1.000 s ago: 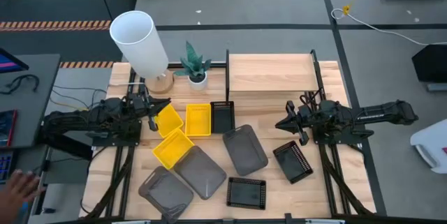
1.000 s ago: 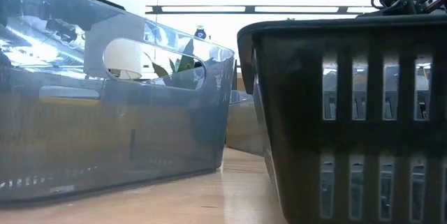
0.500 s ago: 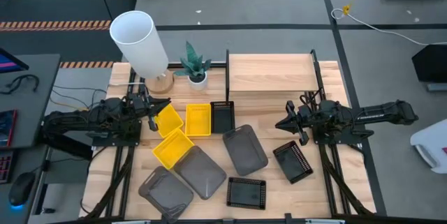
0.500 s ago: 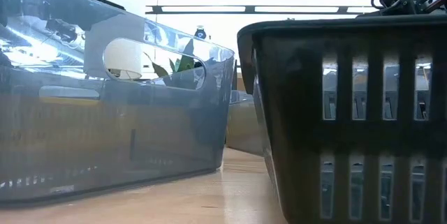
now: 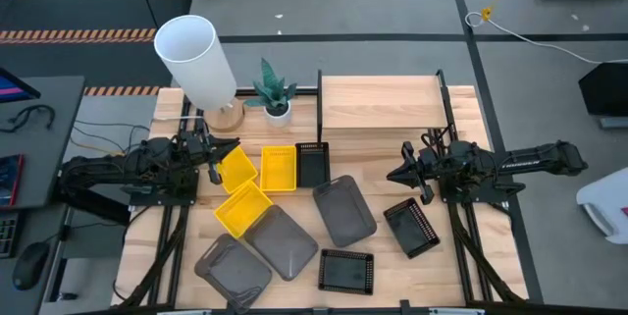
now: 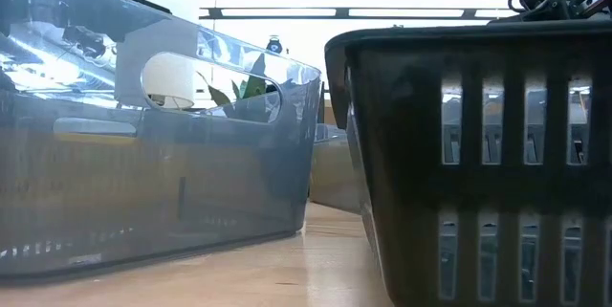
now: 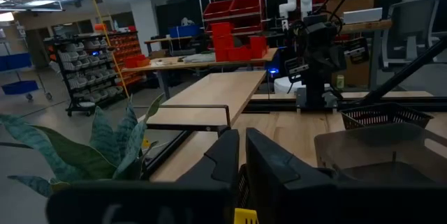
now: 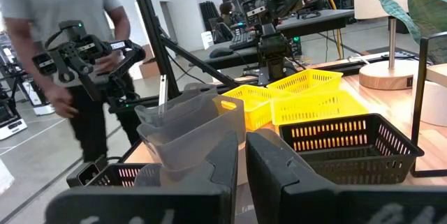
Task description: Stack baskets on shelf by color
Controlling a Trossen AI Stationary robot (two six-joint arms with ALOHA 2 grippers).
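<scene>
High view showed 9 baskets (image 5: 294,219) scattered loose across the worktop's middle and near edge, unsorted, none on the shelf (image 5: 380,102) at the far edge. Left gripper (image 5: 211,156) and right gripper (image 5: 396,176) hovered pressed together, empty, probably poised for a first pick.

Shelf (image 5: 379,102) board bare, open from above; baskets (image 5: 294,219) crowd the desk (image 5: 491,256) just before it; plant (image 5: 274,90) beside.
</scene>
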